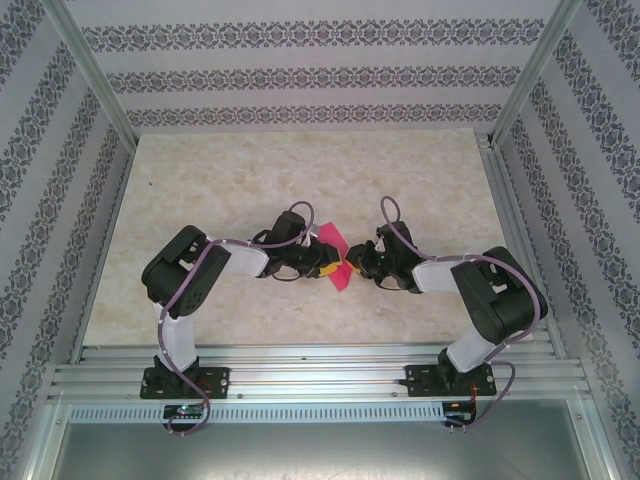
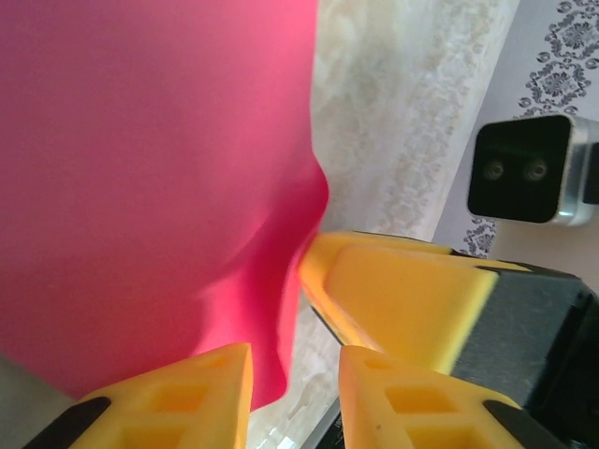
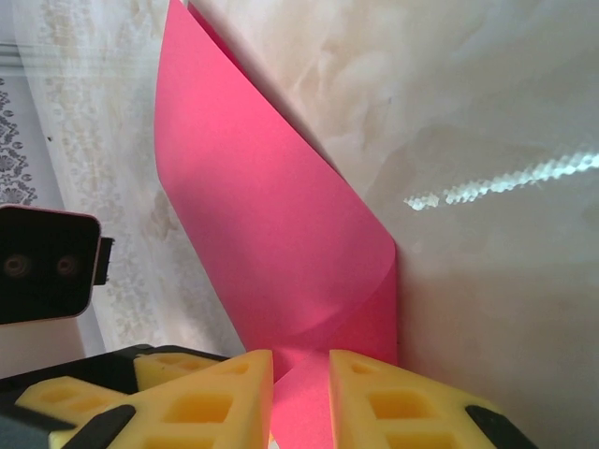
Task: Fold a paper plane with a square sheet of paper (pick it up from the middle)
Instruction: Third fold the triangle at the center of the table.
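The square sheet of paper (image 1: 331,240) is bright magenta-pink and curls over on itself at the table's middle, between my two grippers. My left gripper (image 1: 322,268) reaches it from the left. In the left wrist view the sheet (image 2: 150,178) covers the left side, and its lower corner hangs in the gap of my open left gripper (image 2: 295,393). A right fingertip (image 2: 323,262) presses into the sheet's edge and dents it. My right gripper (image 1: 352,270) comes from the right. In the right wrist view the curled sheet (image 3: 271,234) rises ahead, and a strip shows in the narrow gap of the right gripper (image 3: 301,369).
The pale marble-patterned table (image 1: 220,180) lies bare around the arms. Patterned walls (image 1: 320,70) and metal frame posts (image 1: 92,70) enclose it. An aluminium rail (image 1: 320,375) runs along the near edge by the arm bases. The right wrist camera (image 2: 519,168) sits close to my left fingers.
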{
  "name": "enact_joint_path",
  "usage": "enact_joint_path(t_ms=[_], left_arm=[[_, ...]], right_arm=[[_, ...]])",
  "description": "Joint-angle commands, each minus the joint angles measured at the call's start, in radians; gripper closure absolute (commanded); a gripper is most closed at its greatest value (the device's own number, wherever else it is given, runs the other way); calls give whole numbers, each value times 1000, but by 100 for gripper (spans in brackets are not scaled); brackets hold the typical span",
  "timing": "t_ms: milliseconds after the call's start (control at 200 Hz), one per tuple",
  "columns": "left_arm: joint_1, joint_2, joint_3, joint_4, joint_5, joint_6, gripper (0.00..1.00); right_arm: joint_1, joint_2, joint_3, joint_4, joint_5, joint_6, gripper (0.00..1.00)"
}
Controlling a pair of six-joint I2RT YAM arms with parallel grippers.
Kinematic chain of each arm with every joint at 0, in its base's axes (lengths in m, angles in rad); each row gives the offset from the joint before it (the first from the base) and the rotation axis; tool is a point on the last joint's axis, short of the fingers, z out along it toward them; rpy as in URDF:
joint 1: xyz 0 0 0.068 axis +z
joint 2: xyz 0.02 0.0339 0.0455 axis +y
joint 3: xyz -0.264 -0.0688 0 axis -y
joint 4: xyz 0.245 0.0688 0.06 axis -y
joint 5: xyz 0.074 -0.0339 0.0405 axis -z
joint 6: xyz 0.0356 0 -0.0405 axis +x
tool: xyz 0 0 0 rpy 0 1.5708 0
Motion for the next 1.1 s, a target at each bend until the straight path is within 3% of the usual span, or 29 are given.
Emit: enact_joint_path(t_ms=[0,265,320,485,679,1094], left_arm=[[-12,3,17,50,21,21,72],[-18,31,30,28,27,15,74],[-18,22,28,-1,20,32,68],[-18,4,20,-4,-7,42,63],[-18,32,38,-10,5,38,77],[-20,64,54,-8,9,22,75]], right_arm=[[-13,14,-3,36,-12,10,77],[-15,13,-4,43,-16,11,77],[-17,11,-4,42,-19,13,77],[-18,-3,-13,39,-8,14,77],[-19,-1,-13,46,-14,18,77],[-22,-3,-19,63,-24,27,77]])
